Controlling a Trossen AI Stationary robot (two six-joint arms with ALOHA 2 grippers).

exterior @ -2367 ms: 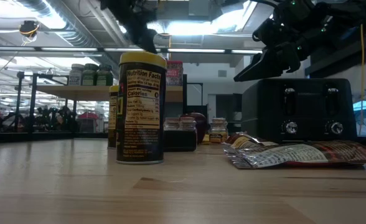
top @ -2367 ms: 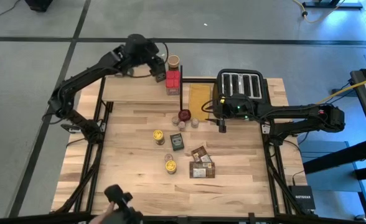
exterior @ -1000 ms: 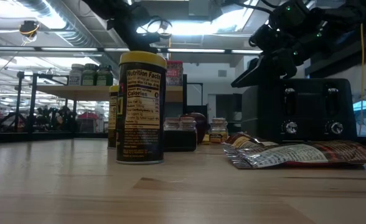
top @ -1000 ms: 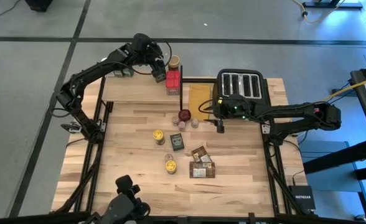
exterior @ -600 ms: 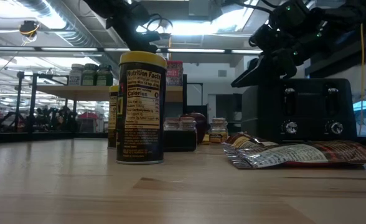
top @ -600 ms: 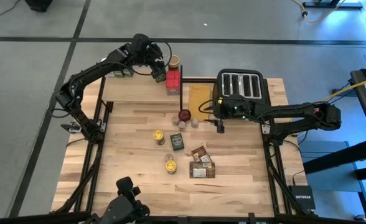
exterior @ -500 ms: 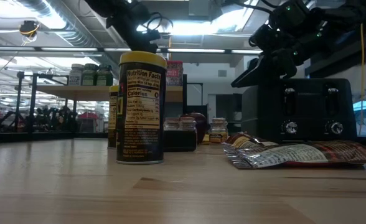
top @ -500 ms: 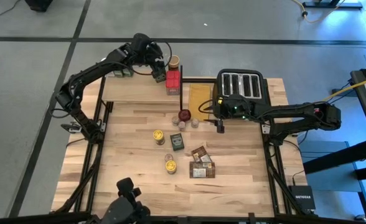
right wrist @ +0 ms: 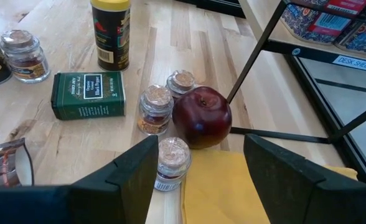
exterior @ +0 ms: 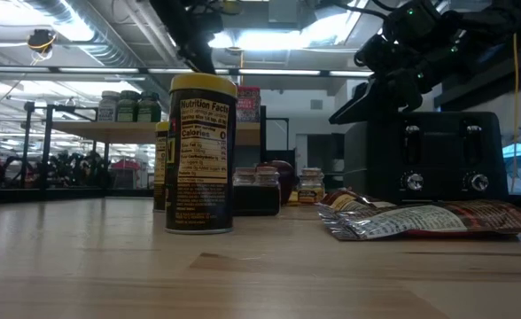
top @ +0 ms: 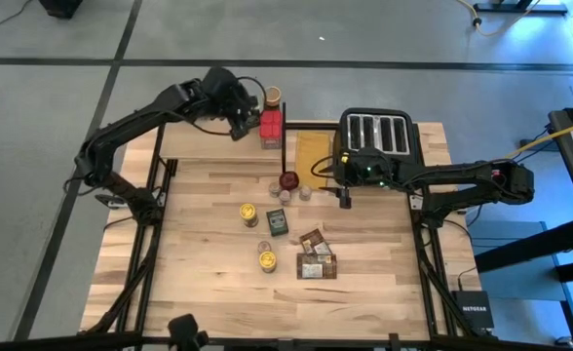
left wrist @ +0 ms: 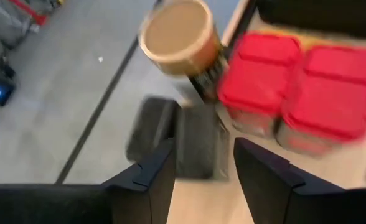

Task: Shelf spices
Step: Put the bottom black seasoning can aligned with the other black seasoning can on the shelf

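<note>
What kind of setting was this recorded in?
Probably a robotics lab or workshop: bare concrete floor around a wooden table, exposed ceiling ducting, and racks of equipment behind.

Left wrist view: two dark fingers (left wrist: pixel 152 177) at bottom centre, apart, nothing between them. Tan round-lidded jar (left wrist: pixel 177 28) at top centre. Two red-lidded jars (left wrist: pixel 298 87) side by side at upper right, left one just beside the tan jar. Grey floor (left wrist: pixel 58 81) fills the left. Picture blurred.
</note>
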